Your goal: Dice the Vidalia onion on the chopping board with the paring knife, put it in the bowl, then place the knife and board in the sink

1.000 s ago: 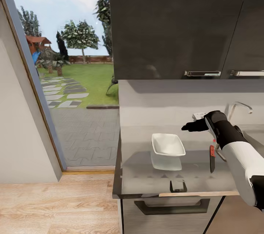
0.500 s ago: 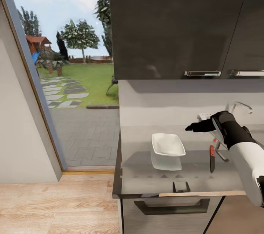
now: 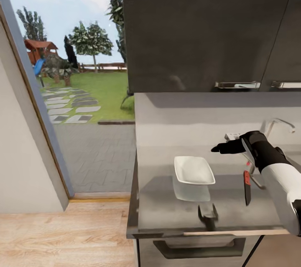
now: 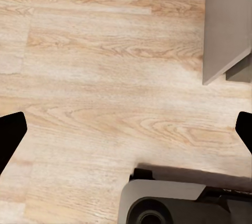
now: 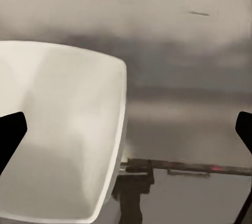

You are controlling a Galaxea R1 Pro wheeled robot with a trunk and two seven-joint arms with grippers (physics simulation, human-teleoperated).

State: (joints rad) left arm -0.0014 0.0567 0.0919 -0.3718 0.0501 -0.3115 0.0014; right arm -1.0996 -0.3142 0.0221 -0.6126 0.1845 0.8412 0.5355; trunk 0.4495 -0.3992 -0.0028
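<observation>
Paring knife [image 3: 247, 185] lies flat on the countertop [image 3: 167, 212], well to the tap side of the bowl [image 3: 194, 170], red handle toward the wall and blade toward the counter's front edge. The bowl is empty, so dicing appears not yet done; fetching the onion, cutting, transfer and the final placing of knife and board look to remain.

Right gripper [image 3: 221, 148] hovers above the countertop, between the bowl and the knife and nearer the wall than the bowl. In the right wrist view its fingertips [image 5: 10, 132] stand wide apart with nothing between them: released. The bowl's rim [image 5: 118, 129] lies under that camera.

Left gripper [image 4: 126, 129] hangs over the wooden floor [image 4: 105, 50], its tips spread and unloaded.

Chrome tap [image 3: 278, 125] rises beyond the knife. Dark wall cabinets [image 3: 200, 29] overhang the bowl. No obstruction lies between bowl and knife.
</observation>
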